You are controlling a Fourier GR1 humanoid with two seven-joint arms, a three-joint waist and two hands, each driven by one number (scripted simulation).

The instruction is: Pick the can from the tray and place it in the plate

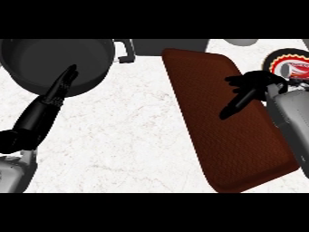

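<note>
The right hand [253, 86] sits at the tray's [230, 136] far right edge, fingers relaxed and holding nothing. The can [304, 71] lies on its side on the plate [277, 56] just right of the tray, apart from the hand's fingers as far as can be seen. The likely risk is that the hand nudges the can, which rolls off the plate. The left hand [53, 97] rests open, left of the tray, over a dark pot [23, 59].

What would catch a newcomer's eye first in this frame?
The long brown tray running diagonally across the counter's right half, with the right robot hand over its upper part. At far right a red-and-white can lies on a dark plate; a big grey pot fills the upper left.
</note>
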